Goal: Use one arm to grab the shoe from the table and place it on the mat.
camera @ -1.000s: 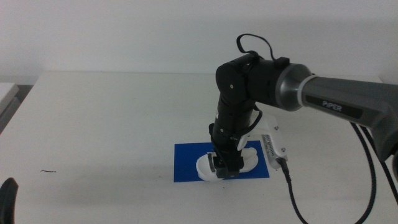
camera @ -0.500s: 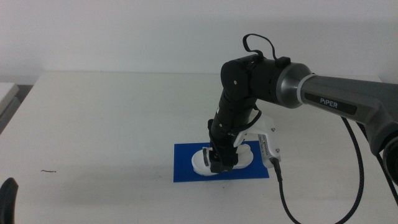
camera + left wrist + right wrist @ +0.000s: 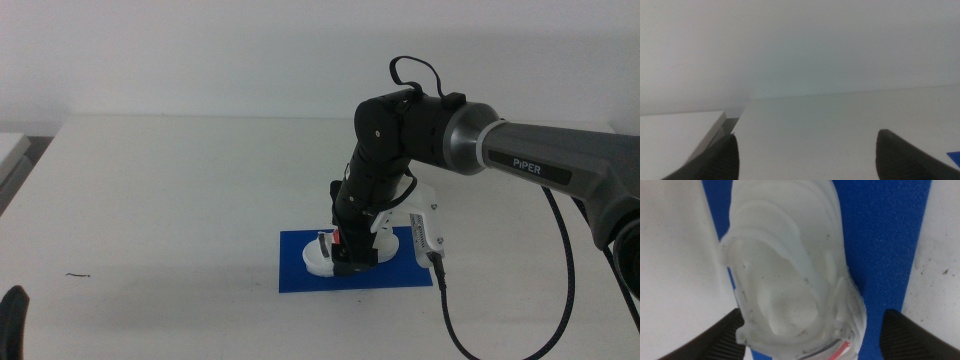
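The shoe (image 3: pixel 335 255) lay on the blue mat (image 3: pixel 300 265), toward its middle, with the right gripper (image 3: pixel 350 262) directly over it. The mat sat flat on the white table (image 3: pixel 180 190), which ran back to a plain pale wall (image 3: pixel 200 50).

The right wrist view alone showed the shoe (image 3: pixel 795 265) close up, its white ribbed body between the two dark jaws, which stood wide apart with blue mat (image 3: pixel 880 240) showing on either side; neither jaw visibly touched it.

The left gripper (image 3: pixel 805 155) waited at the table's near left corner, spread open and holding nothing, facing bare tabletop (image 3: pixel 830 125).
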`<state>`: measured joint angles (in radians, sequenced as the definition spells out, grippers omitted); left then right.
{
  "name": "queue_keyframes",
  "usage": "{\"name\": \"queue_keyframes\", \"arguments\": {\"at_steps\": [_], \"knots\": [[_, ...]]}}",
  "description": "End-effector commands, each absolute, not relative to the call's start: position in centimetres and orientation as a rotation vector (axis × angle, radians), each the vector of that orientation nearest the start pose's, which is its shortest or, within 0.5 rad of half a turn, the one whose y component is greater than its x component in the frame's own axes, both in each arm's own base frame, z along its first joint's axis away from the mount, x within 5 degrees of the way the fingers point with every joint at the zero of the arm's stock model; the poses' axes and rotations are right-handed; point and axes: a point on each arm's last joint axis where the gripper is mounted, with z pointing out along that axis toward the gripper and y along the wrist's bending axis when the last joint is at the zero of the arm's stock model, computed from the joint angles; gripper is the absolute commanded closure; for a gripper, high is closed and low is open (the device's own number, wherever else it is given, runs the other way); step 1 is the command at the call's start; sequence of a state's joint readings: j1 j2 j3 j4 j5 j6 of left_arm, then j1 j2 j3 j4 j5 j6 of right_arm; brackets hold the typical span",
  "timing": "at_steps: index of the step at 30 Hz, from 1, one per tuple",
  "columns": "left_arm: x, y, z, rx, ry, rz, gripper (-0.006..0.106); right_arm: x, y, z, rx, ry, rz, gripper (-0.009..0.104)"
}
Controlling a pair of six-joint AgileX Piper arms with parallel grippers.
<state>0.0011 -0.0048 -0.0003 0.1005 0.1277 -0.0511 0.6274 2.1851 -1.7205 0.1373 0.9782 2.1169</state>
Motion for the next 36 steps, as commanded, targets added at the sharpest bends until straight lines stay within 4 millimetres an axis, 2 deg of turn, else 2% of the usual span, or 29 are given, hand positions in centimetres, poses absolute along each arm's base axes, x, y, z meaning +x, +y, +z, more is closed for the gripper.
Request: {"name": "queue_keyframes", "arguments": {"at_steps": [1, 3, 6, 9, 10, 12, 14, 17, 19, 21, 23, 25, 29, 34, 36], "knots": [[5.6, 0.1, 20.3, 0.024, 1.599, 0.043, 0.007, 36.5, 27.1, 17.9, 2.214, 2.281, 0.393, 0.011], [5.6, 0.1, 20.3, 0.024, 1.599, 0.043, 0.007, 36.2, 26.8, 18.8, 2.166, 2.311, 0.376, 0.005], [5.6, 0.1, 20.3, 0.024, 1.599, 0.043, 0.007, 35.4, 26.1, 21.1, 2.115, 2.344, 0.342, 0.004], [5.6, 0.1, 20.3, 0.024, 1.599, 0.043, 0.007, 34.2, 24.7, 25.0, 1.972, 2.393, 0.321, 0.004], [5.6, 0.1, 20.3, 0.024, 1.599, 0.043, 0.007, 33.6, 23.9, 26.6, 1.874, 2.429, 0.3, 0.004], [5.6, 0.1, 20.3, 0.024, 1.599, 0.043, 0.007, 33.1, 22.6, 29.6, 1.52, 2.509, 0.327, 0.004], [5.6, 0.1, 20.3, 0.024, 1.599, 0.043, 0.007, 31.9, 21.2, 32.6, 0.875, 2.669, 0.282, 0.004], [5.6, 0.1, 20.3, 0.024, 1.599, 0.043, 0.007, 29.7, 19.8, 36.0, 0.195, 2.709, 0.25, 0.004], [5.6, 0.1, 20.3, 0.024, 1.599, 0.043, 0.007, 28.4, 18.9, 38.0, -0.135, 2.65, 0.216, 0.004], [5.6, 0.1, 20.3, 0.024, 1.599, 0.043, 0.007, 27.5, 18.1, 39.5, -0.345, 2.586, 0.198, 0.004], [5.6, 0.1, 20.3, 0.024, 1.599, 0.043, 0.007, 27.0, 16.1, 41.0, -0.4, 2.545, 0.246, 0.004], [5.6, 0.1, 20.3, 0.024, 1.599, 0.043, 0.007, 26.1, 14.9, 42.0, -0.353, 2.539, 0.338, 0.004], [5.6, 0.1, 20.3, 0.025, 1.599, 0.041, 0.007, 22.7, 12.3, 42.7, -0.262, 2.538, 0.49, 0.004], [5.6, 0.1, 20.3, 0.025, 1.599, 0.041, 0.007, 19.8, 6.6, 41.3, -0.036, 2.302, 0.364, 0.004], [5.6, 0.1, 20.3, 0.025, 1.599, 0.041, 0.007, 18.0, 4.4, 40.3, -0.069, 2.124, 0.251, 0.004]]}}
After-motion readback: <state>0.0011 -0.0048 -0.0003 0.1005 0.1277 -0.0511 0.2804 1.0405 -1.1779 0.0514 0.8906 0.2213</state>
